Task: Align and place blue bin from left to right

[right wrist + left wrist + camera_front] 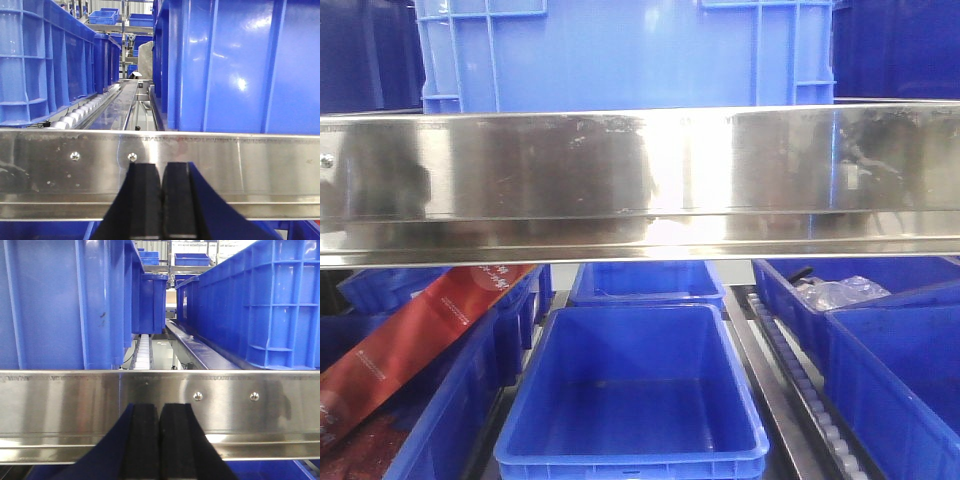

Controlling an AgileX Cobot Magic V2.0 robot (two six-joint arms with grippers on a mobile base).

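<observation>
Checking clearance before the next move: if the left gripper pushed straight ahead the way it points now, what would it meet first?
Most likely the steel rail directly ahead of the shut left gripper; depth is unclear, and the blue bin stands beyond.

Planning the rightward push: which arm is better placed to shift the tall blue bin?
Probably left. The left gripper, jaws shut, faces the gap along the blue bin's left wall and could push rightward; the right gripper sits at its far side.
</observation>
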